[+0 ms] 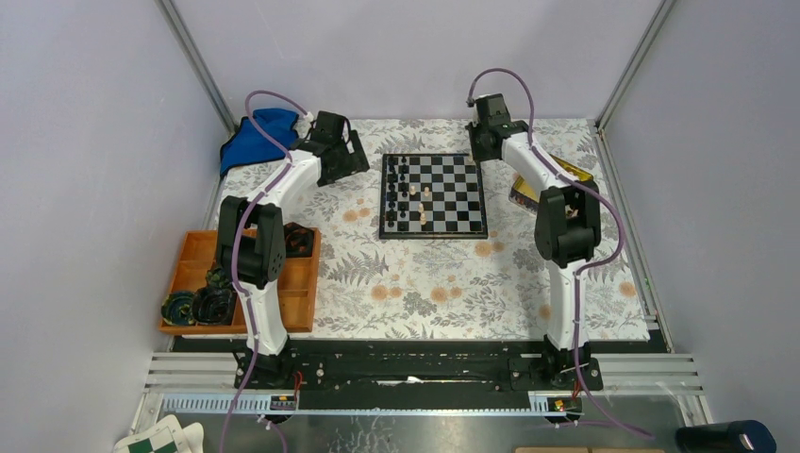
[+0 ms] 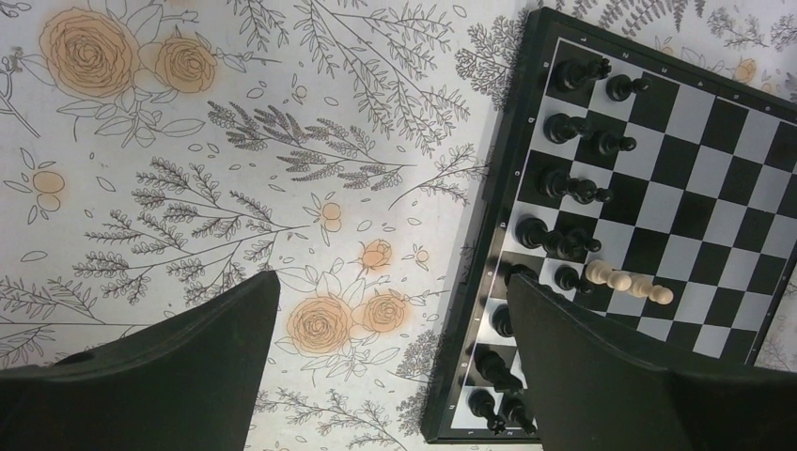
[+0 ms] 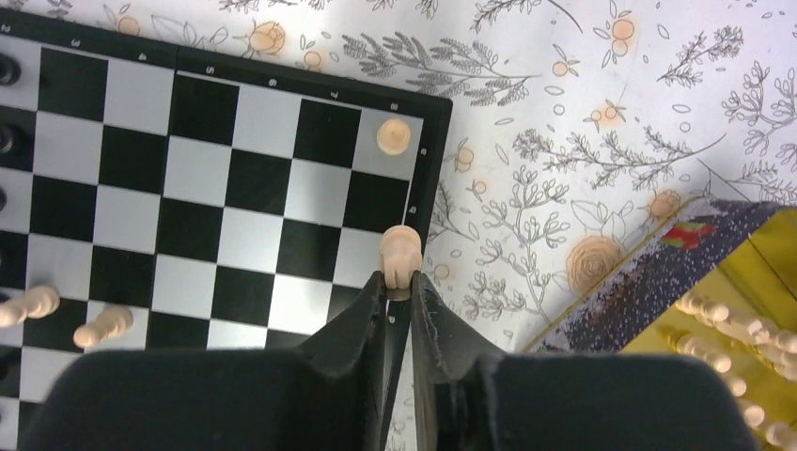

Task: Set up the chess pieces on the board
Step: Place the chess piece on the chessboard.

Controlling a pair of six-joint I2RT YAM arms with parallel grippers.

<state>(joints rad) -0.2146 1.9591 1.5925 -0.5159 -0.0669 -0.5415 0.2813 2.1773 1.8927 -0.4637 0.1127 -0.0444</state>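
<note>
Right gripper: clenching a pale chess piece by its lower part; the rounded head is showing just past the fingertips
Held piece: hanging over the right rim of the board, near the far right corner; in the top view that corner is lying at 1 o'clock from the board's middle
Left gripper: standing released, fingers spread wide and gripping nothing; hovering over the flowered cloth at 10 o'clock from the board in the top view
Black pieces: standing in two files along the board's 9 o'clock side
Other pale pieces: one is sitting on the white corner square, at 12 o'clock from the held piece in the right wrist view; two more are standing mid-board
Gold tin: lying at 3 o'clock from the board, just beside it; holding a row of pale pieces
Orange tray: sitting at 8 o'clock from the board, well apart
</note>
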